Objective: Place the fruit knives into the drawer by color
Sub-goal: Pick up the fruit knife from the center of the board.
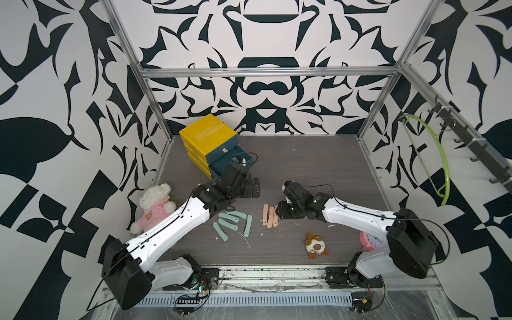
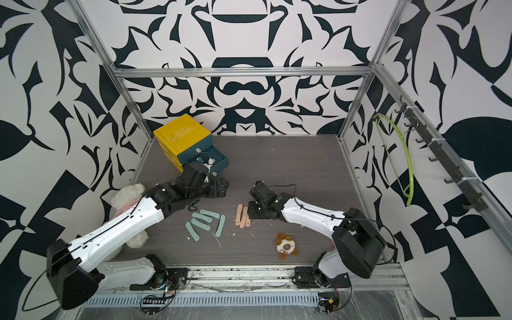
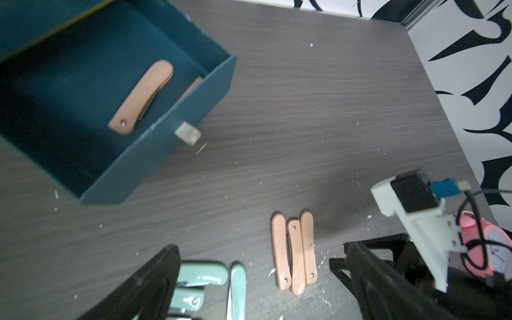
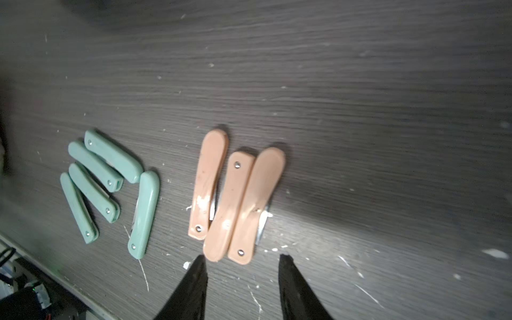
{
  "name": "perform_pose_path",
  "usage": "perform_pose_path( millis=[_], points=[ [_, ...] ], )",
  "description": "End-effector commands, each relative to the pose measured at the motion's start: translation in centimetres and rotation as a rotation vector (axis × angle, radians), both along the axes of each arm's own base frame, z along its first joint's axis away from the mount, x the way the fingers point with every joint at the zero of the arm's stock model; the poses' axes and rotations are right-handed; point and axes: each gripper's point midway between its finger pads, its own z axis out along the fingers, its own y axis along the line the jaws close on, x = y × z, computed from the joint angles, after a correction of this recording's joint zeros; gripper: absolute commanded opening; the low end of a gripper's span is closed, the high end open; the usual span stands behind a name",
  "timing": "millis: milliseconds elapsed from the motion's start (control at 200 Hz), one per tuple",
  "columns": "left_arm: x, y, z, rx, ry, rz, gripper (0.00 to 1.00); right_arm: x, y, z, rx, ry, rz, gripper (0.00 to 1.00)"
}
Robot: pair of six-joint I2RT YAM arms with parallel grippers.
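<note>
White arm shells (image 1: 177,219), black joints (image 1: 410,249), thin black cables (image 1: 315,186)

five mint-teal knives (image 4: 94,166), folded, lie flat on the table (image 4: 360,110) in a loose cluster: four slanted side by side, touching or overlapping, the fifth just beside them on the peach side. three peach knives (image 4: 230,205), folded, lie flat and near-parallel, touching; the middle one is flipped end for end, and a bit of blade edge peeks from an outer one. another peach knife (image 3: 141,97) lies angled inside the open teal drawer (image 3: 155,149); a second peach end shows behind its front wall, mostly hidden.
</note>
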Motion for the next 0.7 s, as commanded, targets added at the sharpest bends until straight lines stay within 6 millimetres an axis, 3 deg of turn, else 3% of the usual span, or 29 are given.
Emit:
perform_pose_path(
  millis=[0, 130, 275, 695],
  points=[
    [-1.4, 2.2, -0.1, -0.059, -0.013, 0.088, 0.99, 0.8, 3.7, 1.6, 0.046, -0.051, 0.076, 0.41],
    [-2.8, 4.5, -1.2, -0.065, -0.022, 0.144, 0.99, 0.9, 5.7, 0.3, 0.021, -0.016, 0.096, 0.39],
    [-3.6, 6.2, -2.1, -0.044, -0.013, 0.193, 0.99, 1.3, 6.3, -1.1, -0.028, 0.011, 0.075, 0.42],
    [-3.9, 6.9, -2.8, -0.018, -0.022, 0.199, 0.99, 1.7, 5.7, -3.9, -0.195, 0.046, 0.053, 0.44]
  ],
)
